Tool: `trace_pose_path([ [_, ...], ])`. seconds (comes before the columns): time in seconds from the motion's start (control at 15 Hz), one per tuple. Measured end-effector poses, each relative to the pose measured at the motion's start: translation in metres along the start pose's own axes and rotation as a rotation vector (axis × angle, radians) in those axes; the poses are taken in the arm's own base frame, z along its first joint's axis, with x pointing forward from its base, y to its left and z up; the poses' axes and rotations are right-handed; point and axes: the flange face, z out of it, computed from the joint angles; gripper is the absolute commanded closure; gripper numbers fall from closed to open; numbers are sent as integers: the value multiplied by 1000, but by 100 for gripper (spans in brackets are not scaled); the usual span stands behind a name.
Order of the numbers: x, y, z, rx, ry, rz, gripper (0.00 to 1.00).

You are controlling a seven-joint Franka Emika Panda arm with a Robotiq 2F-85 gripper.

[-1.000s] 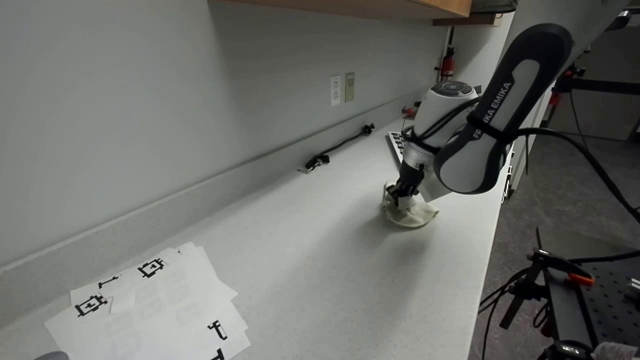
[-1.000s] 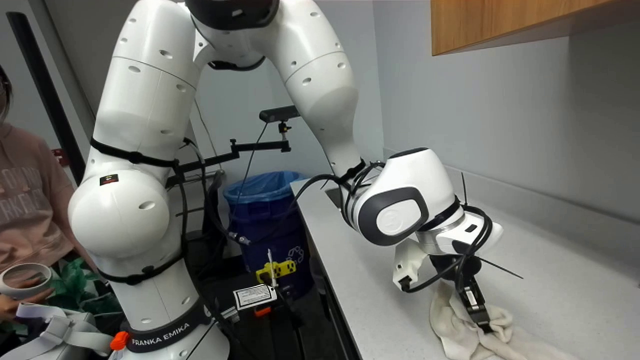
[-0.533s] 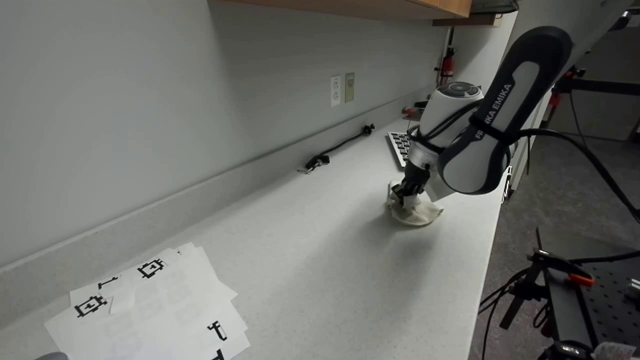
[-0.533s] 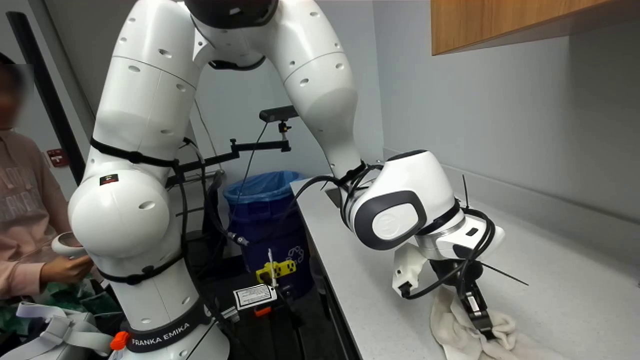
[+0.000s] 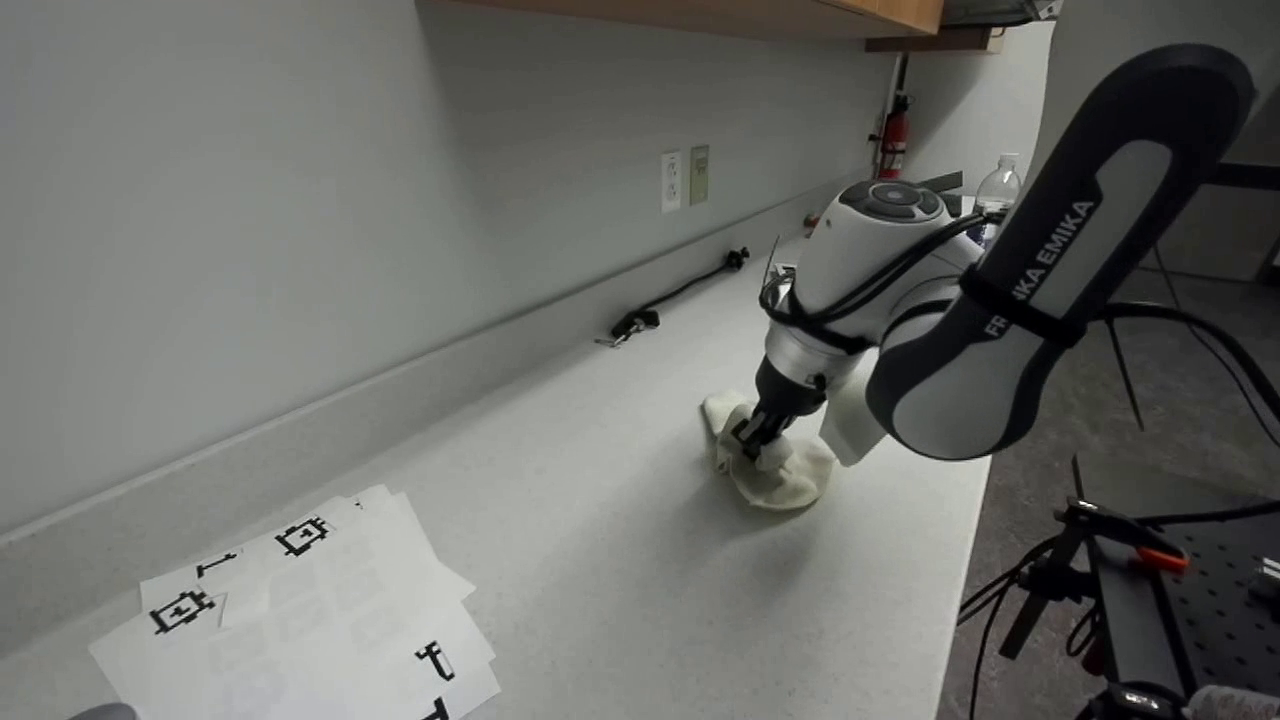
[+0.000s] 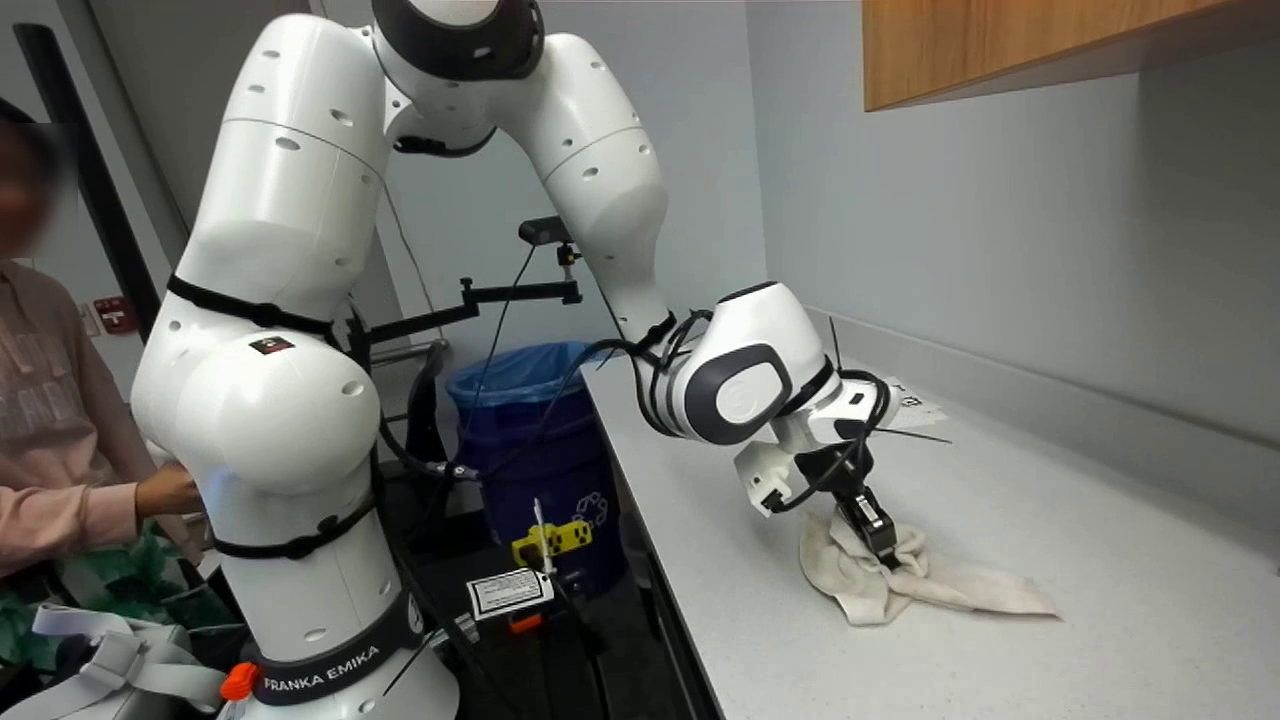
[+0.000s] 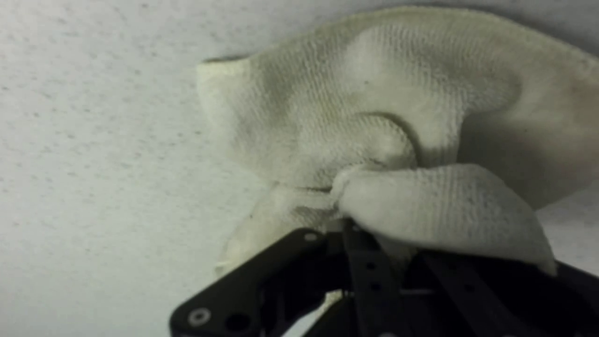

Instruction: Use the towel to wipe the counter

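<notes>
Towel (image 6: 930, 582) clenched in gripper (image 6: 888, 555), on white surface (image 5: 620, 540)

Surface: long, pale, finely speckled; in an exterior view runs from lower left of frame towards upper right, straight edge at right.

Robot arm (image 6: 290, 390): arches over left and top of frame in an exterior view; wrist end right of centre, angled down to the surface.

Blue bin (image 6: 535, 460): lined in lighter blue; mid-frame, just left of the surface's edge in an exterior view.

Paper sheets (image 5: 310, 620): overlapping, black marks; lower left of frame in an exterior view, well apart from the towel.

Towel: cream, crumpled, lying on the surface right of centre in both exterior views; a flat tail extends towards lower right in an exterior view.

Gripper: tilted, jaws closed on a bunched fold of the towel; bottom of frame in wrist view, a lobe of cloth against it.

Wall outlet (image 5: 671, 182): white, upper middle of frame.
</notes>
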Motion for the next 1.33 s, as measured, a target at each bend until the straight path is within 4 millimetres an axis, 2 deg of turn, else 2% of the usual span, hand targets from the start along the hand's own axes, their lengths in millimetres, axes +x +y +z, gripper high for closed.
trace_pose_path([
  [0.13, -5, -25, -7, 19, 10, -48, 98],
  [0.2, -7, -31, -8, 23, 13, -60, 98],
  [0.27, -7, -33, -9, 24, 15, -65, 98],
  [0.4, -3, -24, -9, 10, 21, -53, 98],
  [0.53, 4, -4, -8, -17, 28, -24, 98],
  [0.8, 14, 49, -5, -79, 31, 80, 98],
  [1.07, 6, 98, 1, -127, 14, 192, 98],
  [1.33, -1, 129, 7, -153, -5, 265, 98],
])
